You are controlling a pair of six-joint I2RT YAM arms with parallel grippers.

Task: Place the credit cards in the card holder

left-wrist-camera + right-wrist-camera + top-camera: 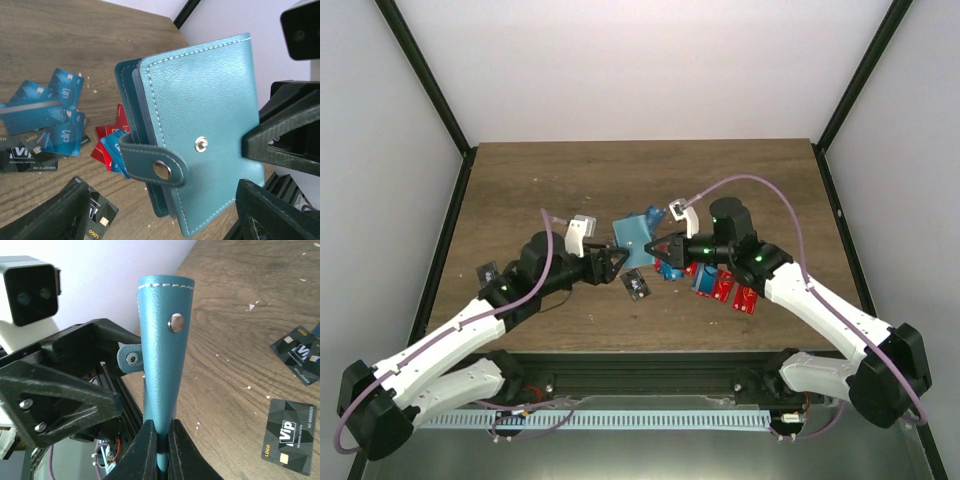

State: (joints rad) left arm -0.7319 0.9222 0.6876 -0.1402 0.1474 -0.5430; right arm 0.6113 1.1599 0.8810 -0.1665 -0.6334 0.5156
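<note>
- The card holder (638, 234) hangs between my left gripper (612, 262) and right gripper (658, 247), blocking the centre.
- Loose credit cards (715, 283) crowd the table (640, 170) under my right arm (820, 300).
- I can pass along the far side.

Dark wooden table (620, 175), white walls (640, 60), black corner posts (428, 80).

Teal card holder (200, 100); red, blue, black credit cards (64, 131).

Both arms are seen angled inward over mid-table, elbows kept low, wrists levelled, tips set nose to nose. L gripper (610, 258) is held w/ jaws spread wide. R gripper (657, 246) is pinched tight on the card holder (161, 340).
</note>
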